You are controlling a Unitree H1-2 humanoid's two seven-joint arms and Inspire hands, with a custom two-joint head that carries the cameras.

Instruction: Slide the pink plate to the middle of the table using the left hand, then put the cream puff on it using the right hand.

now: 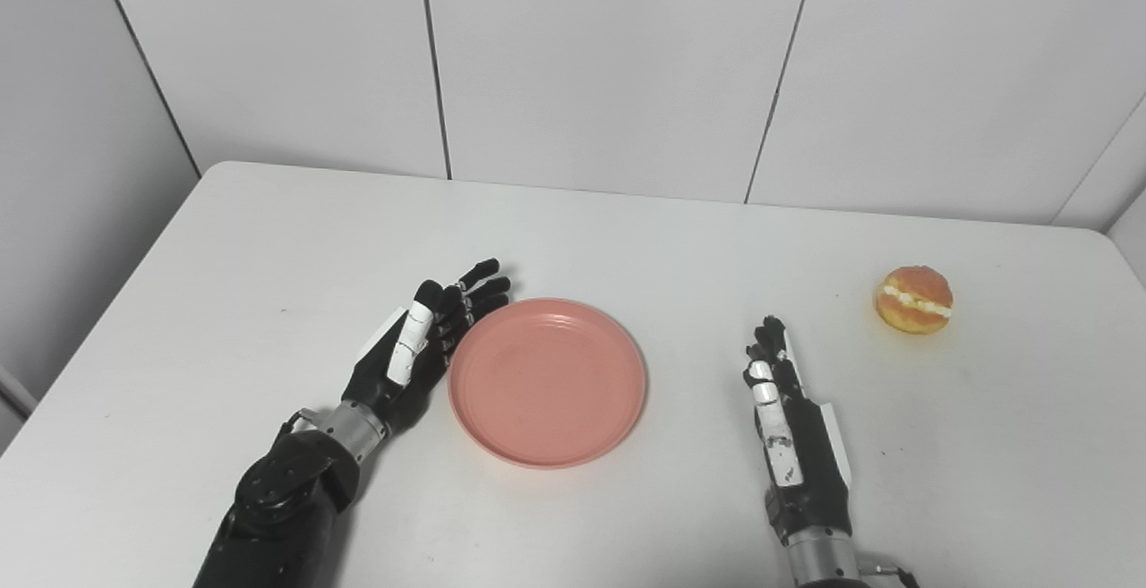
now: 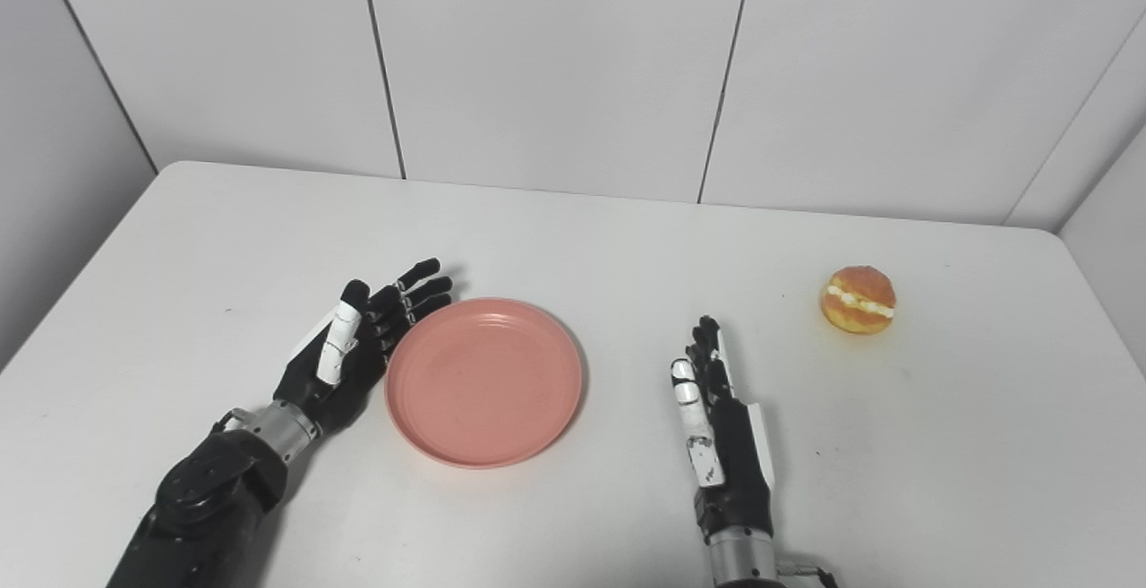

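Left eye view: plate (image 1: 547,380) lying empty mid-table, open left hand (image 1: 421,337) touching its left rim; open right hand (image 1: 788,418) resting apart; puff (image 1: 913,299) sitting far right.

Lighting: bright, even, diffuse, from overhead; no hard beams. Exposure: high, white surface (image 1: 627,239) and wall panels near washed out, seams still legible. Shadows: soft and short; a faint one under the plate (image 1: 547,381) rim at its near edge, a darker patch below the left hand (image 1: 421,346), a thin one beside the right hand (image 1: 788,427), a small one under the puff (image 1: 913,300). Glare: mild sheen on the plate. Focus: sharp across both views, slight softness and grain. Distortion: wall seams splay outward toward the edges.
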